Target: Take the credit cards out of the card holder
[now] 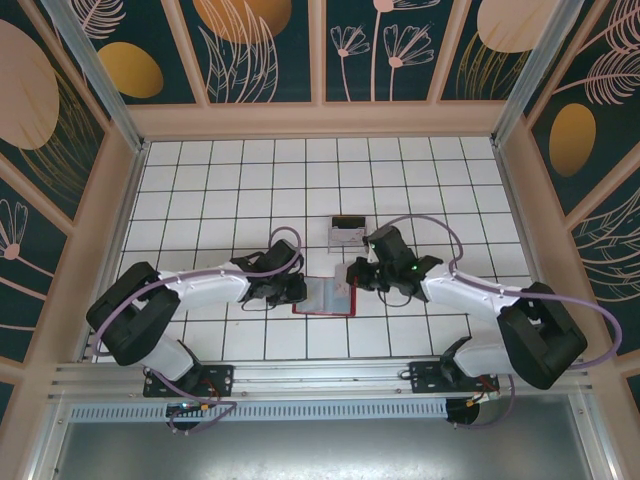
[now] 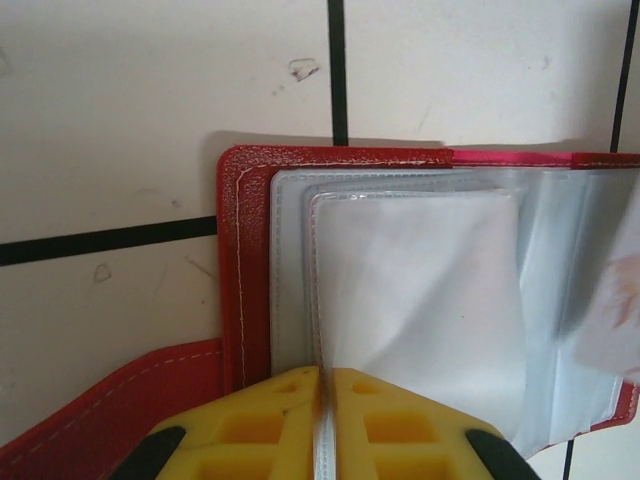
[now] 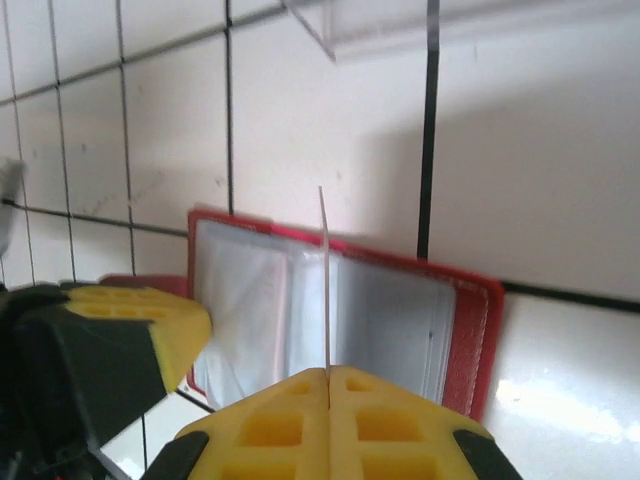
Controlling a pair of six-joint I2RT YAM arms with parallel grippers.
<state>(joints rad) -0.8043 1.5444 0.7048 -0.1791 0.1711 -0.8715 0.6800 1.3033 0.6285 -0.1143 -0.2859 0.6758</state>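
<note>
The red card holder [image 1: 325, 297] lies open on the tiled table between both arms, its greyish clear sleeves [image 2: 420, 290] facing up. My left gripper [image 2: 325, 372] is shut on the near edge of one clear sleeve, at the holder's left side [image 1: 297, 290]. My right gripper [image 3: 329, 372] is shut on a thin pale credit card [image 3: 325, 280], seen edge-on and standing over the middle of the open card holder [image 3: 400, 320]. I cannot tell whether the card's far end is free of the sleeves. From above, the right gripper [image 1: 352, 275] sits at the holder's right edge.
A clear plastic box [image 1: 347, 233] stands just behind the holder, with something dark at its far end; its edge [image 3: 400, 30] crosses the top of the right wrist view. The left gripper's yellow finger [image 3: 150, 320] sits close to the left of the holder. White tiles stretch out all around.
</note>
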